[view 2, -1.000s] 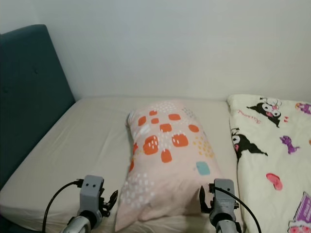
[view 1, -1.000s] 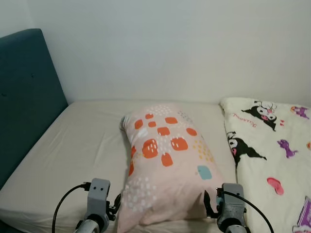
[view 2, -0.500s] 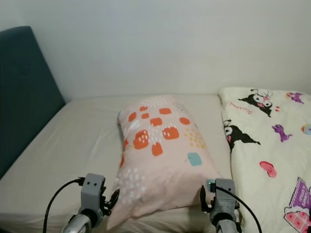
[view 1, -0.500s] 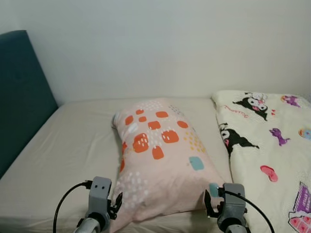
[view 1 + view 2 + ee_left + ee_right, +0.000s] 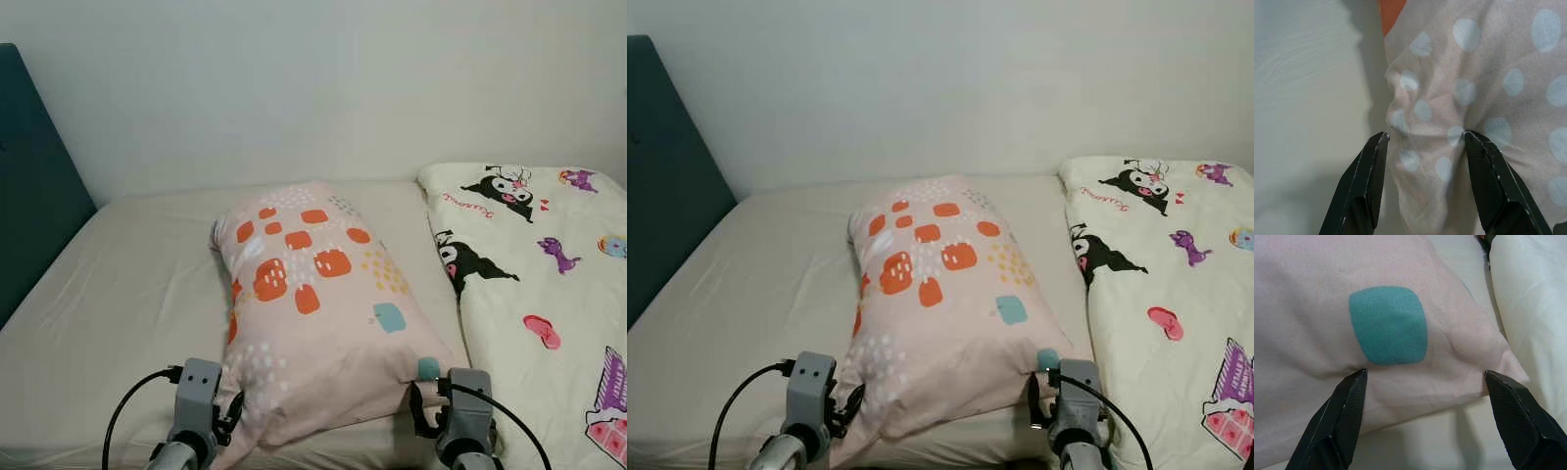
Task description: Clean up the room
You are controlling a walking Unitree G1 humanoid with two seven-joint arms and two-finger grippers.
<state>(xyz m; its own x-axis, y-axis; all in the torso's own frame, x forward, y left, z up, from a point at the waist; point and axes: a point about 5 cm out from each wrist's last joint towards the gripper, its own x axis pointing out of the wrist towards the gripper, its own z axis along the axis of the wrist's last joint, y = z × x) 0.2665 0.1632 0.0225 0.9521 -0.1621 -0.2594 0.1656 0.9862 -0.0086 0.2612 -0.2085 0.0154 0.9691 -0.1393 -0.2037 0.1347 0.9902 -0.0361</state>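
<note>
Pillow [image 5: 313, 304]: pink, with orange and teal patches, lying lengthwise on the bed [image 5: 118, 284], its near end at the front edge between the two tools.
Blanket [image 5: 549, 294]: cartoon-print, spread just beside the pillow on the robot's right.
Headboard [image 5: 29, 186]: dark teal, at the robot's left, well apart from the pillow.
Left tool [image 5: 1425, 139]: fingers parted, bracketing a puckered fold of the pillow's near left corner; one finger [image 5: 1484, 161] touches the cloth, the other stands just beside it.
Right tool [image 5: 1425, 382]: fingers spread wide, astride the near right corner below the teal patch; not clamped.
Step in hand: judged to be taking both near corners to move the pillow toward the headboard.
Advice: close each tool on a full fold of cloth, not the thin edge; close both together; lift evenly, avoiding the blanket.
</note>
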